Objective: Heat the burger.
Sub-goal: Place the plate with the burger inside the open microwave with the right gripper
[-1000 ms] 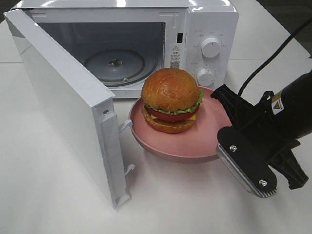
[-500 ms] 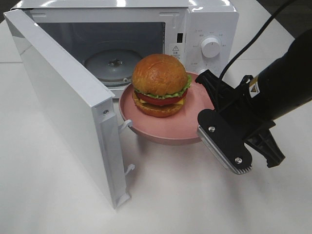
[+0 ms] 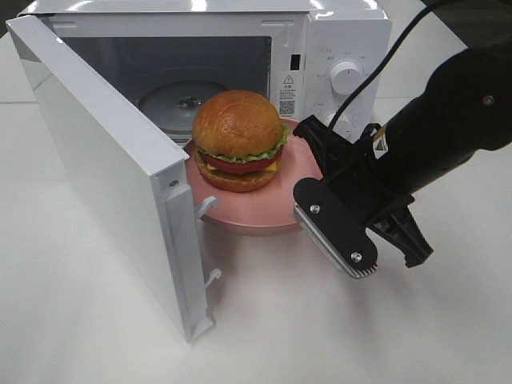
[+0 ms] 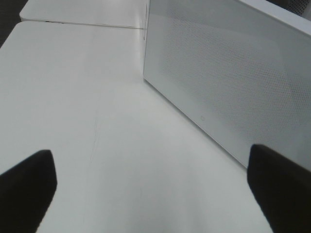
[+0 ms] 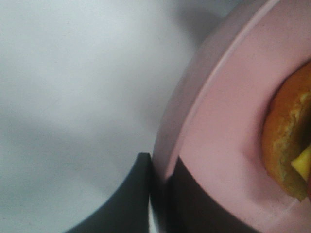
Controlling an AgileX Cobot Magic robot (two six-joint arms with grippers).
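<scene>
Loading the oven is the step in hand, as we judge it. The door (image 3: 104,172) of the microwave (image 3: 344,40) stands wide open. The pink plate (image 3: 260,218) hangs at the mouth of the cavity and appears clear of the table (image 3: 80,320). Its leading rim is at the sill, short of the glass turntable (image 3: 178,102).

The burger (image 3: 238,140) stands upright on the plate, set toward the rim nearest the cavity. The right gripper (image 5: 159,170) is at the opposite rim, with its jaws clamped on that rim, one finger on each face, as the right wrist view confirms. Burger and fingers are apart, with a strip of bare plate between them.

The left gripper (image 4: 150,194) has its jaws spread wide with nothing between them. It hovers over the table beside a white perforated panel (image 4: 228,82). We cannot tell which face of the oven this is.

In our judgement, the next move calls for the following:
- Carry the plate forward and level, so that the tall burger does not tip.
- Clear the inner edge of the door, which lies just beside the plate.
- Clear the sill and the roof of the cavity.
- Lower the plate onto the turntable, then part the jaws and withdraw.

Closing the door and setting the dials are not yet done.
</scene>
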